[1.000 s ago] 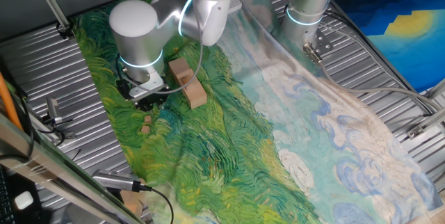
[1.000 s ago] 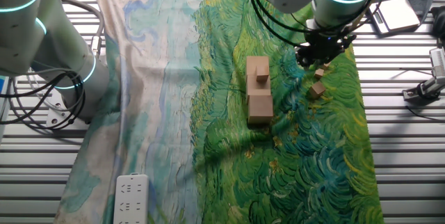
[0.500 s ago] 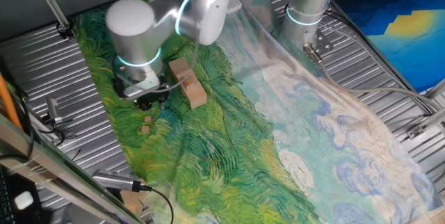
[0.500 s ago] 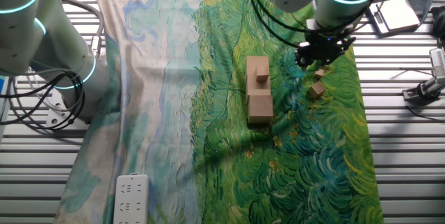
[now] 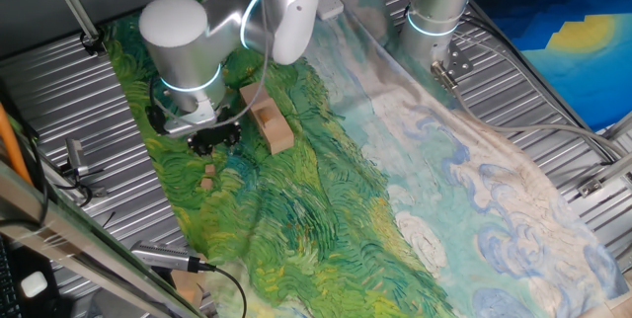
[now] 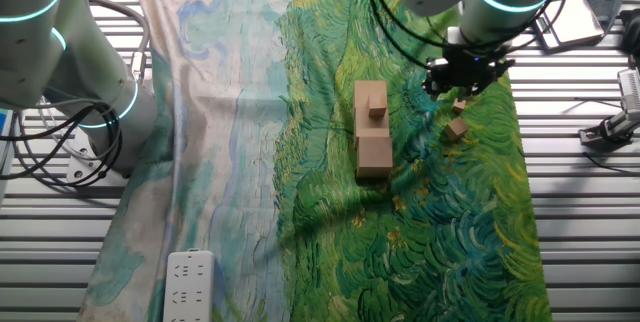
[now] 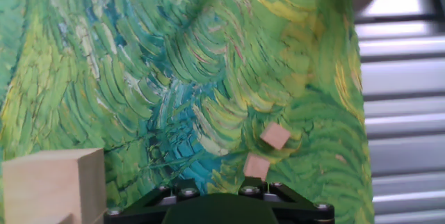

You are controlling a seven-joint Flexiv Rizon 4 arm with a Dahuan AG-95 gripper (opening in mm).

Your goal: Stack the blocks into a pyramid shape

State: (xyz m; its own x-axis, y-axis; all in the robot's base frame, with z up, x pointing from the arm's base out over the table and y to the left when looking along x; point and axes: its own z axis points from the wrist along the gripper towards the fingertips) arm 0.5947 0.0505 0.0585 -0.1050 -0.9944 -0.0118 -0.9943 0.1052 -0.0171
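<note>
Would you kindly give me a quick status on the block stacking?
Gripper above two small loose blocks, state unclear. Large blocks in a row, one small on top. Nothing in the way.

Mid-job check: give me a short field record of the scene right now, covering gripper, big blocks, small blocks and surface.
gripper: hovering above the cloth near the loose small blocks; open or shut cannot be told
large blocks: set together in a short row on the cloth
small block on top: sits on the row's lower middle part
loose small blocks: two, and, close together on the cloth
surface: green painted cloth
</note>
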